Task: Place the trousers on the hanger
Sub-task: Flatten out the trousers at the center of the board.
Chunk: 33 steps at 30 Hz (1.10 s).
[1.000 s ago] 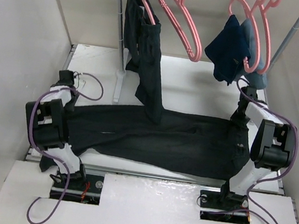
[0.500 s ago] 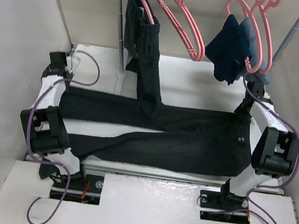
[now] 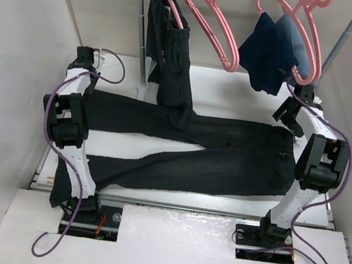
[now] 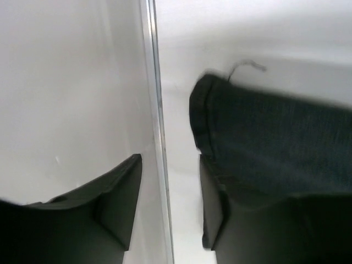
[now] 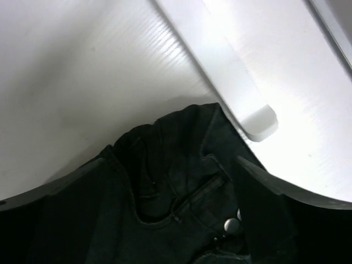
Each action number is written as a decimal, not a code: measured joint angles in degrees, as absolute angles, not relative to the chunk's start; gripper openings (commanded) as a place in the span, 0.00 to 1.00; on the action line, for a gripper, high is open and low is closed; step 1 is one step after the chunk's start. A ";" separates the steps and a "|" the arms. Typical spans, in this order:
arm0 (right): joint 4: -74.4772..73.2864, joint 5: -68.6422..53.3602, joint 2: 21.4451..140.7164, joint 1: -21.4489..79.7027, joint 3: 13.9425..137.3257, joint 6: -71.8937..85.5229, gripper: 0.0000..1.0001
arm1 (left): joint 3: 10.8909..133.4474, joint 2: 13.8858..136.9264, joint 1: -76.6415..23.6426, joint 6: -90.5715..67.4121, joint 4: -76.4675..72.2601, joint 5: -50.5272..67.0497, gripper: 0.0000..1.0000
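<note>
The black trousers [image 3: 192,154] lie spread flat across the table, legs to the left and waist to the right. My left gripper [image 3: 82,60] stands at the far left, open. In its wrist view the gap [image 4: 168,159] shows only bare table, and the leg hem [image 4: 264,137] lies just beside the right finger. My right gripper [image 3: 288,112] hovers open over the waist. Its wide-apart fingers [image 5: 286,187] frame the waistband and button [image 5: 231,224] without touching them. An empty pink hanger [image 3: 212,25] hangs on the rail above the middle.
Another dark pair [image 3: 173,59] hangs from a pink hanger at the left, its end draped onto the trousers. A navy garment [image 3: 266,53] hangs at the right. The rack's pole [image 3: 141,28] and white foot [image 5: 258,121] stand at the back. Walls close both sides.
Both grippers have opened and let go of the trousers, which now lie stretched out flat. The left arm has moved farther back; the right has drawn back from the waist.
</note>
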<state>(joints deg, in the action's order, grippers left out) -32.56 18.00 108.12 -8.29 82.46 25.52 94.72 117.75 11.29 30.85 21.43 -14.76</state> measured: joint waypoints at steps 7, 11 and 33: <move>-35.66 19.00 97.27 -9.02 72.69 30.02 0.99 | 86.70 109.19 12.93 35.59 31.33 -12.73 0.47; -38.17 17.78 85.12 -9.04 62.87 34.63 0.99 | 79.15 100.51 17.89 41.23 40.75 -10.33 0.49; -45.71 10.07 62.22 -10.17 37.43 51.46 0.71 | 58.57 102.28 23.00 45.80 42.52 -15.18 0.00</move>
